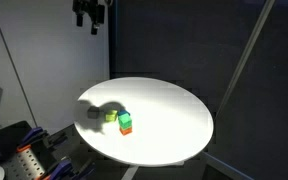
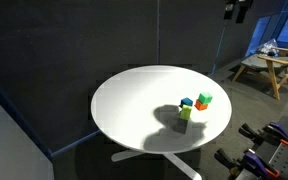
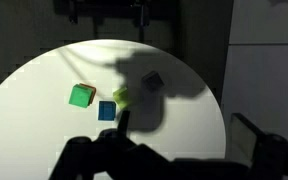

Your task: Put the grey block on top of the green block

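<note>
The grey block (image 3: 153, 81) lies on the round white table (image 3: 44, 130) inside a dark shadow, apart from the other cubes. The green block (image 3: 81, 95) sits on top of an orange cube (image 1: 126, 130); the green block also shows in both exterior views (image 1: 125, 120) (image 2: 204, 99). My gripper (image 1: 89, 18) hangs high above the table's far side, well clear of all the blocks, and it also shows in an exterior view (image 2: 236, 11). Its fingers look spread and empty. In the wrist view they are only dark shapes along the bottom.
A blue cube (image 3: 107, 110) and a paler yellow-green cube (image 3: 120, 97) lie between the green and grey blocks. Dark and pale wall panels stand around part of the table. A wooden chair (image 2: 267, 64) and tool racks (image 1: 24, 155) stand beyond the table's edge.
</note>
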### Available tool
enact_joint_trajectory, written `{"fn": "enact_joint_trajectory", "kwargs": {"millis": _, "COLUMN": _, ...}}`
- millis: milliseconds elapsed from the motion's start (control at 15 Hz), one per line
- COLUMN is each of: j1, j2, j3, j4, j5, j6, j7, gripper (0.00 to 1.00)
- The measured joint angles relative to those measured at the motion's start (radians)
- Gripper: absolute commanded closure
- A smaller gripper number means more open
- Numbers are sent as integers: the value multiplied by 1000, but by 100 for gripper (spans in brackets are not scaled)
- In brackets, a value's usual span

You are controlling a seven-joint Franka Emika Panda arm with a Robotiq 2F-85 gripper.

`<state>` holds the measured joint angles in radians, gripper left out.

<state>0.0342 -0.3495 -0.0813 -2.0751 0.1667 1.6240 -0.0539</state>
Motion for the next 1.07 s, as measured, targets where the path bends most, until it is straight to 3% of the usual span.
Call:
{"fn": "enact_joint_trajectory", "kwargs": {"millis": 600, "j1": -1, "j2": -1, "j3": 2, "j4": 0, "j5": 0, "j6": 0, "j7": 0, "gripper": 0}}
{"fn": "enact_joint_trajectory", "kwargs": {"millis": 1067, "j1": -11, "j2": 1, "j3": 64, "j4": 0, "j5": -58, "j6": 17, "j7": 49, "gripper": 0}}
